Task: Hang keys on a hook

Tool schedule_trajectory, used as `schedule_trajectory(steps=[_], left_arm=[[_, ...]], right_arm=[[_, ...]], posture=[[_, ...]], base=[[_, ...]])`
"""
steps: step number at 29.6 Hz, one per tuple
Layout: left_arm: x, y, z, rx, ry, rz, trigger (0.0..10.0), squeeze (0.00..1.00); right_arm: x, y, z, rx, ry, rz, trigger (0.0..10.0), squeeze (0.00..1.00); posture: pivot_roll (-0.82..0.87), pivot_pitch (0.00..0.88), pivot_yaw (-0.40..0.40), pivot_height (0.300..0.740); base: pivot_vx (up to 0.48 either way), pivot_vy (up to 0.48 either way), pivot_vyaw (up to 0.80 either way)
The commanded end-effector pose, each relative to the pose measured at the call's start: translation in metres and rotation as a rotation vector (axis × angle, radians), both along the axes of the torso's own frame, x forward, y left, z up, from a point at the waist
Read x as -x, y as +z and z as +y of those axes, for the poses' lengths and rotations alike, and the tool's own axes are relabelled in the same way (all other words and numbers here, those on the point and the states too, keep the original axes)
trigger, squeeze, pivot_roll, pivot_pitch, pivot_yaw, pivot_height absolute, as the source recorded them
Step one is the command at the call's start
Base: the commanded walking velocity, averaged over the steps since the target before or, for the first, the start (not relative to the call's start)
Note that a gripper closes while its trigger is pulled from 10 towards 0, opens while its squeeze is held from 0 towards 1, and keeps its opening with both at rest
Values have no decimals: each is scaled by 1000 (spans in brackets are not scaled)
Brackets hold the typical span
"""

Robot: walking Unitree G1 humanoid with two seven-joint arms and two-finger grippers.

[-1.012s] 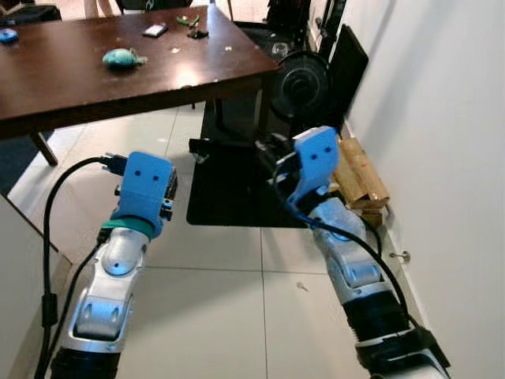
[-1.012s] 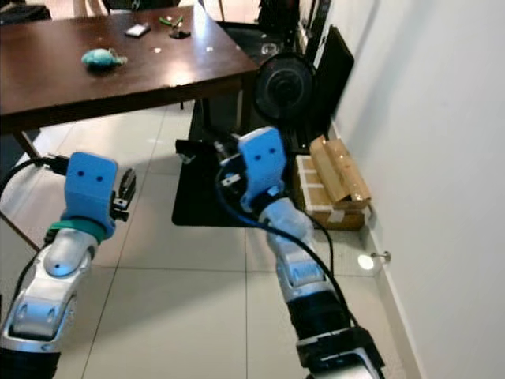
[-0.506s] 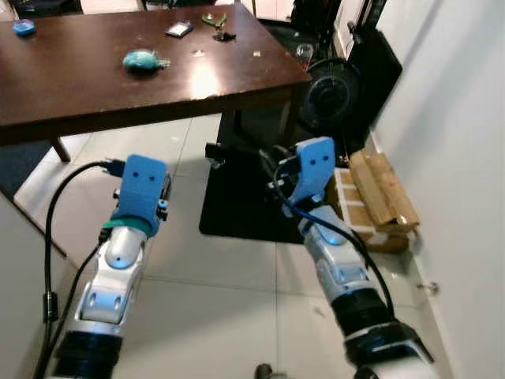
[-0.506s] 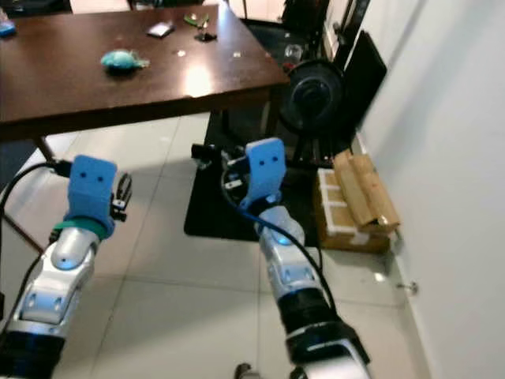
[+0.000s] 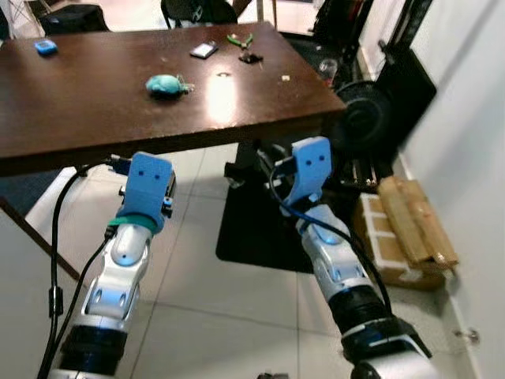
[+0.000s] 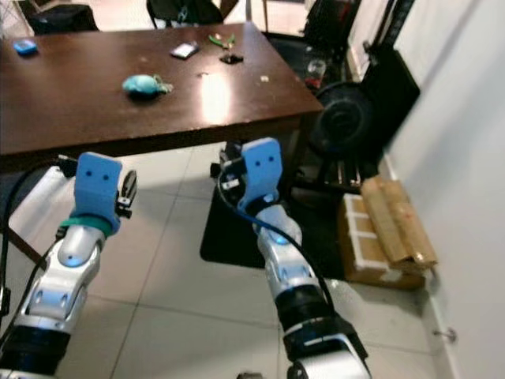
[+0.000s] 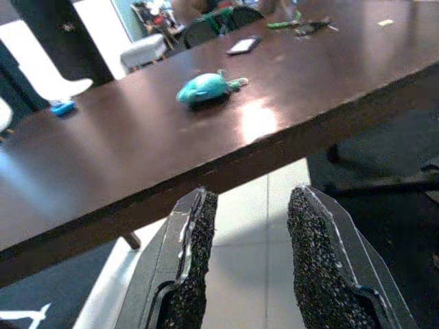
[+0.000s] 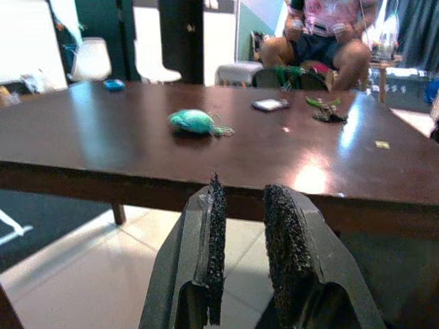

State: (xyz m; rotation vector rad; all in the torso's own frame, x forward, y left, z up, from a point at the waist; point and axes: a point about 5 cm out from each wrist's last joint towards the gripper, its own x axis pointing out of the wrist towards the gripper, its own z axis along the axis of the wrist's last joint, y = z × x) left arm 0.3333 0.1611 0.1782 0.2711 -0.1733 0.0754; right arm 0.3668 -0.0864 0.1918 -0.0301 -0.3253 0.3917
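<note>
Pale floor tiles (image 5: 197,316) run under both silver arms, with a white wall (image 5: 473,158) close on the robot's right. The left gripper (image 7: 250,267) hangs above the tiles just short of the near table edge, its fingers (image 7: 195,267) parted with a clear gap and nothing between them. The right gripper (image 8: 241,253) hangs at about the same height, its rough black pads set narrowly apart, also empty.

Beyond them stands a dark brown table (image 5: 79,118), its long near edge running straight across the view and its right corner close to a black floor fan (image 5: 363,122). A black mat (image 5: 260,237) lies under that corner, and a cardboard box (image 5: 410,229) sits on the floor against the wall, leaving a narrow strip of tile between mat and wall.

On the tabletop, nearest the edge, rests a teal rounded object (image 5: 164,85) with a short tail of cord or ring at one side; whether it carries the keys cannot be told. Farther back lie a small flat phone-like item (image 5: 204,50), a green-handled tool (image 5: 238,38) and a small dark cluster (image 5: 252,58) just beside it, too small to identify. A blue item (image 5: 45,47) sits at the far left. A person (image 8: 322,34) sits beyond the table's far side. No writing can be read.
</note>
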Motion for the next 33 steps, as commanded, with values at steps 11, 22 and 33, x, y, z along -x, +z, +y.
schedule_trajectory(steps=[11,22,33], left_arm=[[0,-6,1,-9,4,3,10000,0],[-1,-6,0,-10,2,-3,10000,0],[-2,-6,0,-10,1,-5,10000,0]], right_arm=[[-1,-1,1,-8,0,-8,10000,0],[-2,-1,1,-8,-2,-13,10000,0],[-3,-2,1,-13,-2,-12,10000,0]], posture=[[-34,62,66,740],[-33,62,67,740],[-33,61,67,740]], base=[[392,0,0],[384,0,0],[380,0,0]])
